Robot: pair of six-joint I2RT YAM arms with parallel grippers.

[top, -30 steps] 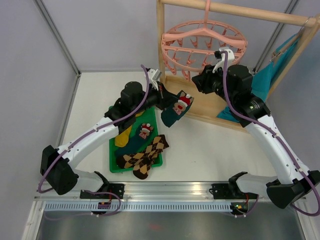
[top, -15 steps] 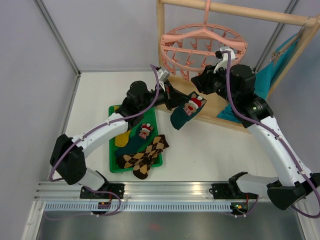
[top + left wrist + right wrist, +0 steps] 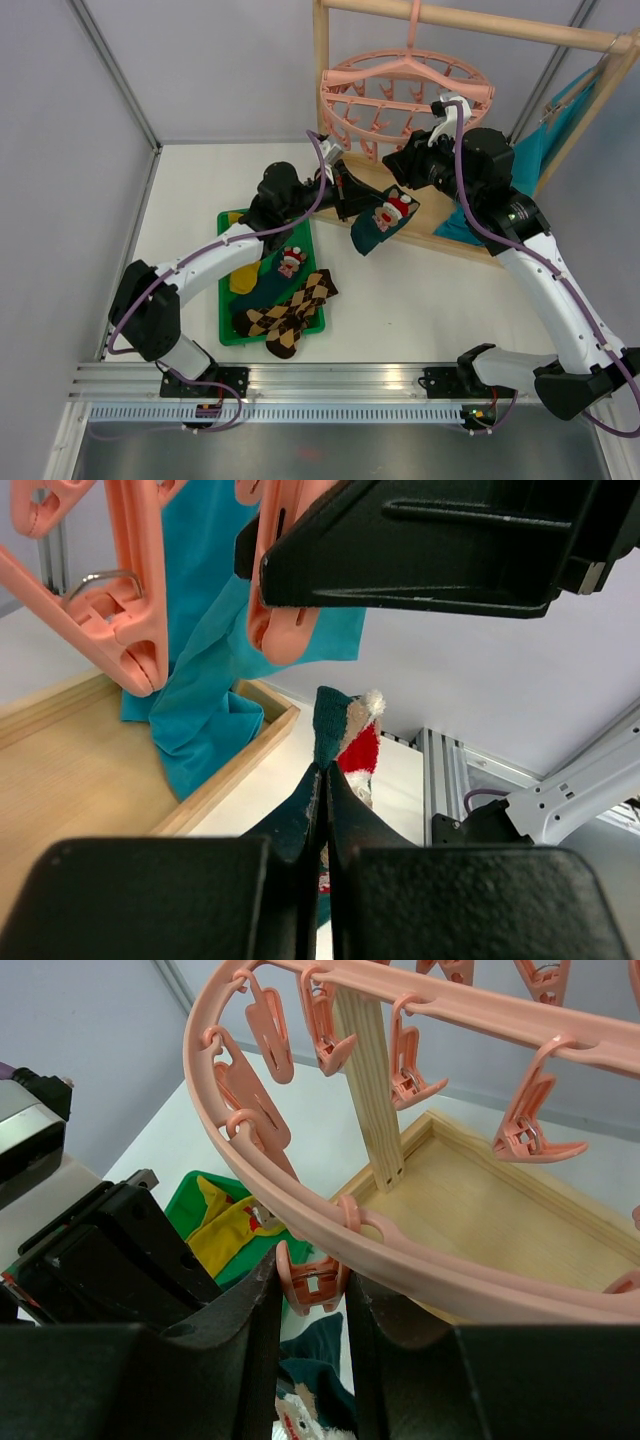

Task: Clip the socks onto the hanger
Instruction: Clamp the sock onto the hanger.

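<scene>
Wooden rack (image 3: 500,27) is standing at the far side of the table, with a turquoise cloth (image 3: 540,150) draping off its right end. Pink drying hanger (image 3: 470,1285) is hanging from the rack's top bar, and no sock is showing on any clip, so nothing is done yet.

Green tray (image 3: 228,310) is sitting front-left and holding the rest. Argyle socks (image 3: 290,315) are spilling over its near edge, a mustard sock (image 3: 245,275) is lying at the left, and a second Christmas sock (image 3: 290,262) is lying in the middle.

Left gripper (image 3: 326,800) is pinching a teal Christmas sock (image 3: 378,222) by its edge with fingers pressed tight together, and is holding it in the air just below the hanger's near rim. Right gripper (image 3: 310,1305) is squeezing one dangling clip (image 3: 312,1278) between its fingers. Whether the clip's mouth is parting is not clear.

Judging: the first sock is arriving under the clip but is not yet in it. All the other socks are waiting.
</scene>
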